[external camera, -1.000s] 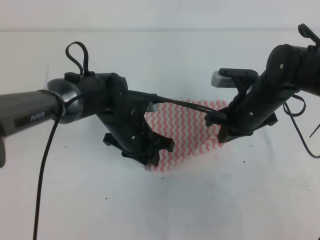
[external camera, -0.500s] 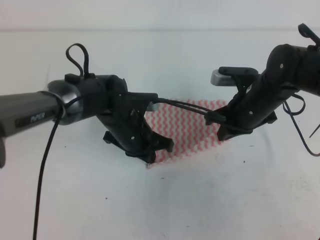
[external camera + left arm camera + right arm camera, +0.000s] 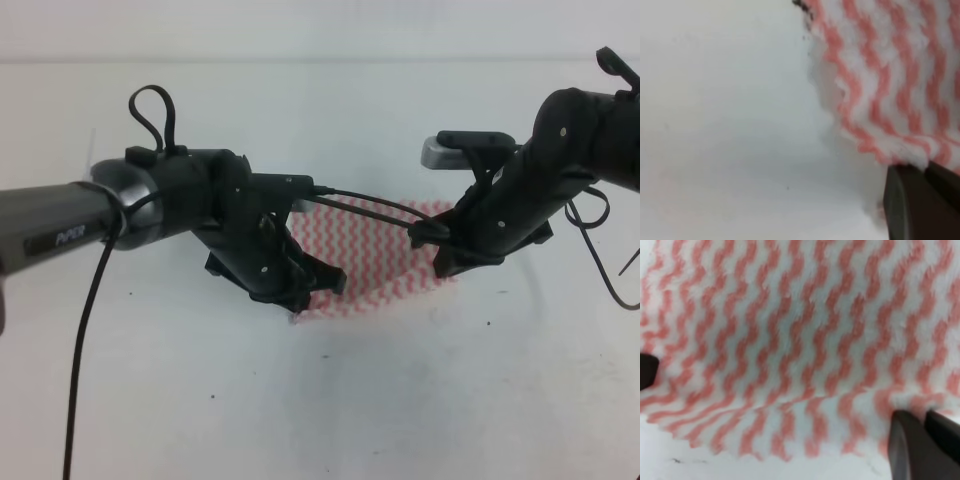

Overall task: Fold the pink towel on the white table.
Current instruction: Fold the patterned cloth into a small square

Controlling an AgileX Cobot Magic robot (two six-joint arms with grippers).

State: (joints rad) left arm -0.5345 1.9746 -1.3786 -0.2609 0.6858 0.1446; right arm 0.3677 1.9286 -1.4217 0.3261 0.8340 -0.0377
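Two arms work over the table (image 3: 330, 420) in the high view. I see the towel (image 3: 375, 260) lying at mid-table between them, partly hidden by both wrists. My left gripper (image 3: 298, 300) sits at the towel's near-left corner; my right gripper (image 3: 447, 262) sits at its near-right edge. From this angle I cannot tell how either pair of jaws stands.

Left wrist view: the towel (image 3: 890, 85) hangs raised off the table (image 3: 715, 125), its edge running down into the dark fingers (image 3: 920, 205) at lower right. I judge the left gripper closed on the towel's corner.

Right wrist view: the towel (image 3: 790, 340) fills the frame, striped face toward the camera, with a crease near its lower edge. Dark fingers (image 3: 925, 440) at lower right pinch the hem, so I judge the right gripper closed on the towel too. A second dark shape at the left edge is too cut off to identify.

Step in hand, as I judge it: the near edge is lifted for the first fold. Next, I need both grippers to carry that edge evenly over to the far edge, level with each other, then release together.
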